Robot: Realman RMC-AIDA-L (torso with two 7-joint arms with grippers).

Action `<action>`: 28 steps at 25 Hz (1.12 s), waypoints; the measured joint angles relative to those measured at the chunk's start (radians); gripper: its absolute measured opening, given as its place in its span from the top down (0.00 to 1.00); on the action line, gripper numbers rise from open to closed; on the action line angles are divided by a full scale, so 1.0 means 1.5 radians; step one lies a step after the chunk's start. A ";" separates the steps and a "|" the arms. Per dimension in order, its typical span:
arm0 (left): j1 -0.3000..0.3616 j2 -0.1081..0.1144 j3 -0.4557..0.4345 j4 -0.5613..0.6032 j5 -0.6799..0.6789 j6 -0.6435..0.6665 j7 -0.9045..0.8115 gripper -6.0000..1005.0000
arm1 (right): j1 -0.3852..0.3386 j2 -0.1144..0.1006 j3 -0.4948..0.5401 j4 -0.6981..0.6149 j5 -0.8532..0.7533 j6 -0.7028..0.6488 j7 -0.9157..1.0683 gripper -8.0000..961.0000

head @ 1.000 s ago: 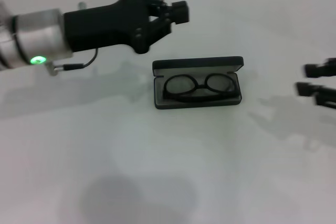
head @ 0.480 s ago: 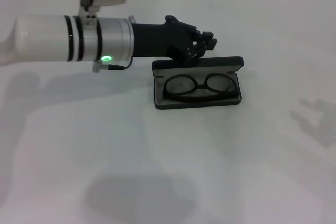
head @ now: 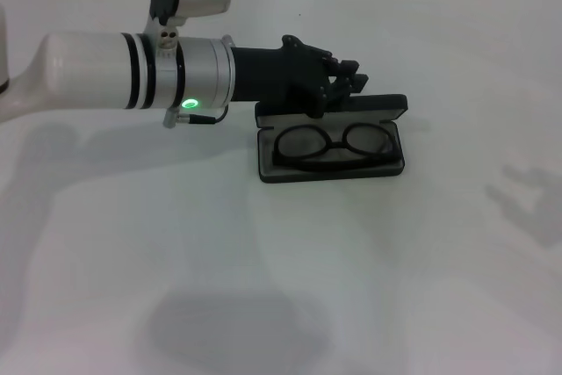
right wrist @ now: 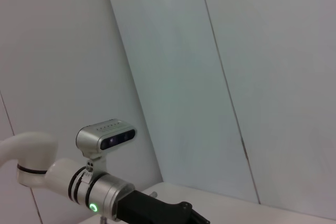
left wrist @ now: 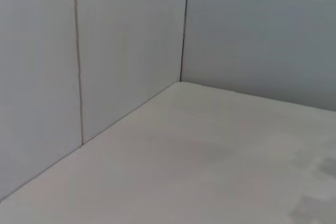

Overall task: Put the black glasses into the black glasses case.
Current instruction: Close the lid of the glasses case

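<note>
- Thin black-framed glasses [head: 334, 147] with rounded clear lenses lie folded inside the black rectangular hinged glasses case [head: 331, 167], on its grey lining; the placing itself looks done.
- The case sits open on the white table [head: 290, 278], long axis running left to right across the head view, with the lid [head: 332, 109] raised along the far edge.
- The black left gripper [head: 349, 79] hovers at that far edge, just above and behind the lid, reaching in from the left along the case's long axis.
- Its fingers appear drawn close together with nothing between them; contact with the lid cannot be told.
- Judgement: the coming move turns on the lid lying directly below and toward the robot from the fingertips, so a push toward the robot would fold it shut.
- The right gripper is out of view; only its shadow falls on the table's right side.
- The left wrist view shows bare wall and table only; the right wrist view catches the left arm [right wrist: 100, 198] from afar, its fingertips cut off.
</note>
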 joint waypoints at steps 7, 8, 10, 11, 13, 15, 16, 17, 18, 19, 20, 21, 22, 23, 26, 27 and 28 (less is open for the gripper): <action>0.003 0.000 0.002 -0.006 0.002 -0.018 0.003 0.75 | 0.008 -0.001 0.002 0.016 -0.001 -0.001 -0.012 0.60; 0.003 -0.001 0.003 -0.006 0.004 -0.023 0.003 0.75 | 0.009 -0.001 0.002 0.019 -0.001 -0.001 -0.013 0.60; 0.002 -0.005 0.003 -0.006 0.016 -0.032 0.002 0.75 | 0.012 -0.001 0.002 0.027 -0.004 -0.001 -0.015 0.59; 0.001 -0.007 0.002 -0.007 0.025 -0.037 0.001 0.75 | 0.014 -0.001 0.002 0.030 -0.004 -0.001 -0.018 0.59; -0.001 -0.011 0.002 -0.007 0.037 -0.042 -0.001 0.75 | 0.016 -0.001 0.002 0.037 -0.005 -0.001 -0.021 0.58; -0.002 -0.013 0.004 -0.008 0.045 -0.043 -0.002 0.76 | 0.019 -0.001 0.002 0.044 -0.005 -0.001 -0.024 0.58; -0.003 -0.014 0.004 -0.008 0.049 -0.043 -0.002 0.76 | 0.020 -0.001 0.002 0.047 -0.005 -0.001 -0.026 0.58; -0.003 -0.015 0.004 -0.008 0.051 -0.043 -0.002 0.76 | 0.021 -0.001 0.002 0.049 -0.005 -0.001 -0.028 0.57; -0.003 -0.015 0.004 -0.008 0.052 -0.043 -0.002 0.76 | 0.021 -0.001 0.002 0.051 -0.005 -0.001 -0.028 0.57; -0.003 -0.015 0.004 -0.008 0.052 -0.043 -0.002 0.76 | 0.022 -0.001 0.002 0.053 -0.005 -0.001 -0.029 0.57; -0.002 -0.015 0.004 -0.008 0.052 -0.043 -0.002 0.76 | 0.023 -0.001 0.002 0.054 -0.005 -0.001 -0.029 0.57; -0.001 -0.015 0.004 -0.008 0.052 -0.043 -0.002 0.76 | 0.023 -0.001 0.002 0.055 -0.005 -0.001 -0.029 0.56; 0.000 -0.015 0.004 -0.008 0.052 -0.043 -0.002 0.76 | 0.023 -0.001 0.001 0.056 -0.005 -0.001 -0.030 0.56; 0.001 -0.015 0.004 -0.008 0.053 -0.043 -0.002 0.76 | 0.024 -0.001 0.001 0.056 -0.005 -0.001 -0.030 0.56; 0.002 -0.015 0.004 -0.010 0.054 -0.038 -0.002 0.76 | 0.024 -0.001 0.000 0.057 -0.005 -0.001 -0.030 0.55; 0.003 -0.015 0.005 -0.011 0.054 -0.037 -0.002 0.76 | 0.024 -0.001 0.000 0.058 -0.005 -0.001 -0.030 0.55; 0.003 -0.015 0.005 -0.013 0.057 -0.035 -0.002 0.76 | 0.024 -0.001 -0.001 0.059 -0.005 -0.001 -0.030 0.55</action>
